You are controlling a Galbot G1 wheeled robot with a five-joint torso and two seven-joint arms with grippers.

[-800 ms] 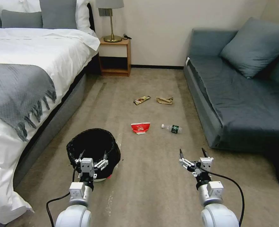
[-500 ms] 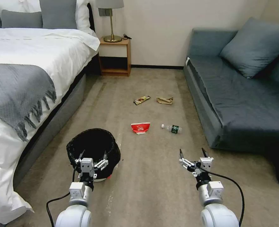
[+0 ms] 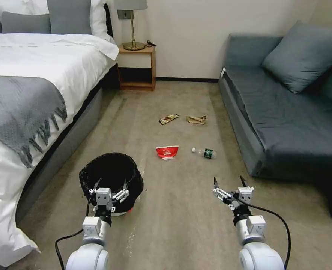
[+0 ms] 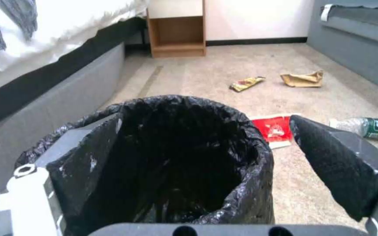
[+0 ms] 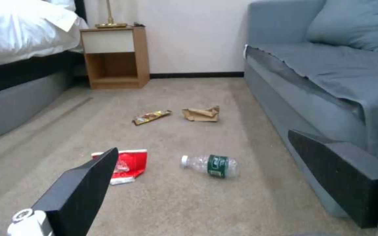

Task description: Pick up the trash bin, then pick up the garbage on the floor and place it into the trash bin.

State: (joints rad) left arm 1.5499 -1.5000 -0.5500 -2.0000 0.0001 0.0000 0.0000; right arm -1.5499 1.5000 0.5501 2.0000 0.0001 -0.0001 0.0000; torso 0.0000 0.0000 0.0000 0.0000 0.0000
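Left gripper [image 3: 111, 184] jaws wide above trash bin [image 3: 111, 176] rim — not clamped, right gripper [image 3: 229, 182] jaws wide, empty

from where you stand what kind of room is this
Likely a hotel-style bedroom: a made bed with a grey throw, a wooden nightstand holding a brass lamp, and a grey sofa opposite.

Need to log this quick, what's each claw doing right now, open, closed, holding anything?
Left claw: open, holding nothing, at the near rim of the trash bin.
Right claw: open, holding nothing, above the floor.
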